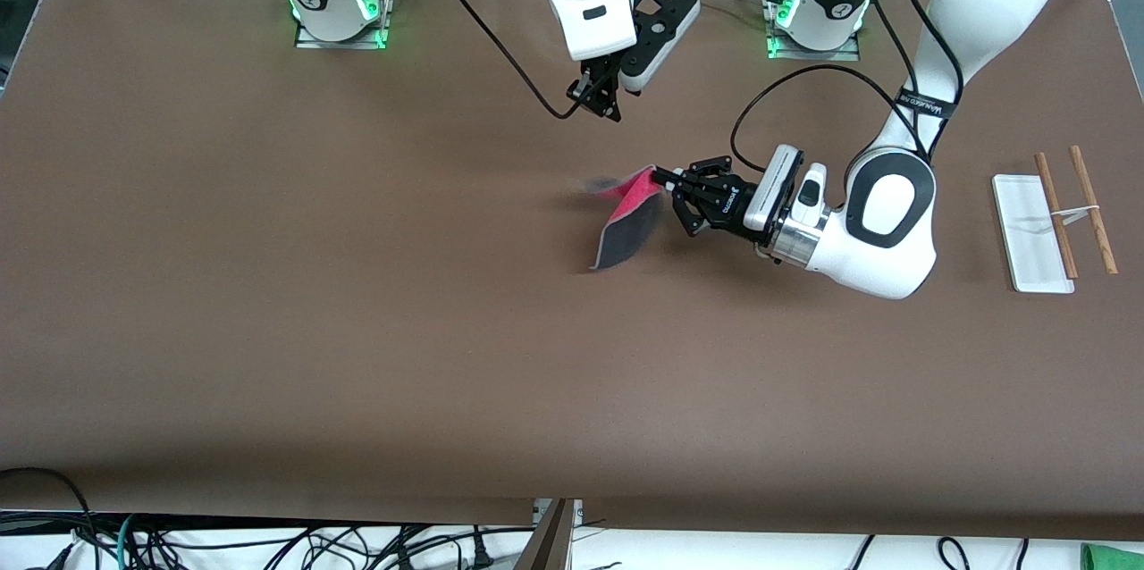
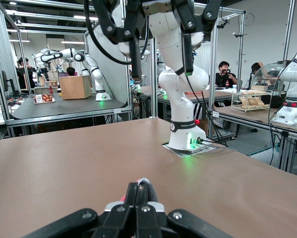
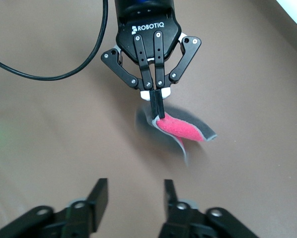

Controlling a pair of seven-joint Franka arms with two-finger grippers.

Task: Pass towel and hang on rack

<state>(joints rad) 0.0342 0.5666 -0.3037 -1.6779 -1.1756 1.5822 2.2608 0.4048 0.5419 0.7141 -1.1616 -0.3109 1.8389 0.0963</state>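
One towel [image 1: 628, 222], dark grey on one face and red-pink on the other, hangs over the middle of the table [image 1: 357, 329], pinched at its upper corner; its free end is blurred in the front view, so that edge is hard to make out. One rack [image 1: 1055, 226] lies at the left arm's end of the table: a flat white base with two thin wooden rods, well apart from the towel. Two grippers. The left gripper [image 1: 660, 178], held level over the table's middle, has its fingers [image 3: 157, 106] clamped together on the towel's corner; in the left wrist view only a small tuft of cloth shows past the closed fingertips, the rest being hidden by the gripper itself. The right gripper [image 1: 608, 110] hangs in the air above the towel, nothing between its fingers [image 3: 100, 198], which stand apart; in the right wrist view they are cut off at the picture's edge. One green cloth scrap [image 1: 1113, 557] shows at the near corner of the front view, mostly cut off.
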